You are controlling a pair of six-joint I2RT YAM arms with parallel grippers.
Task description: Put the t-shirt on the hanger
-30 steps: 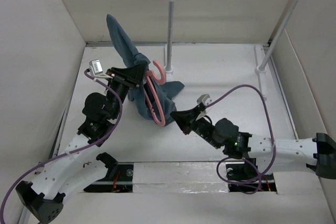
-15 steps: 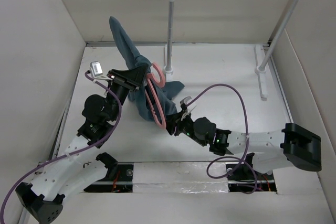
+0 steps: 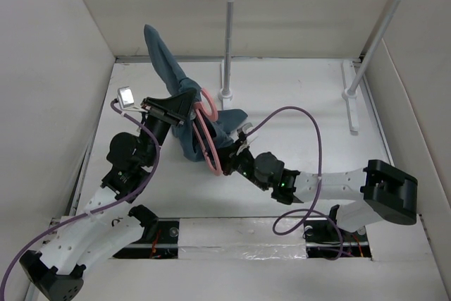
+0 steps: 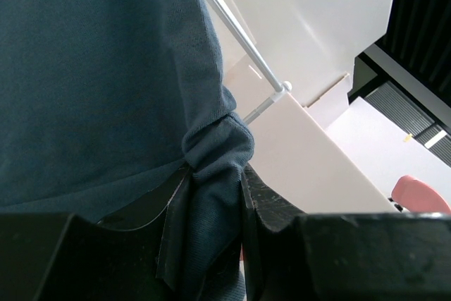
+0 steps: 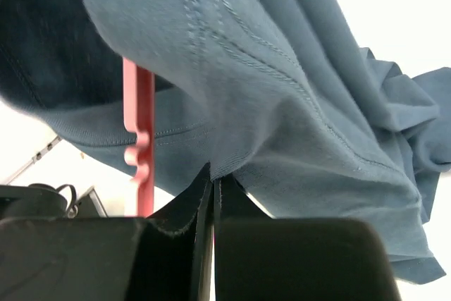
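My left gripper (image 4: 213,192) is clamped on a bunched fold of the teal t-shirt (image 3: 163,54), holding it up off the table (image 3: 303,89). The right gripper (image 5: 212,177) is squeezed shut, pinching the lower hem. The pink hanger (image 5: 139,132) is just beside it, lying against the cloth.

No readable text that I can find; silver block (image 3: 127,94), upper left of top view, maybe labelled, too small.
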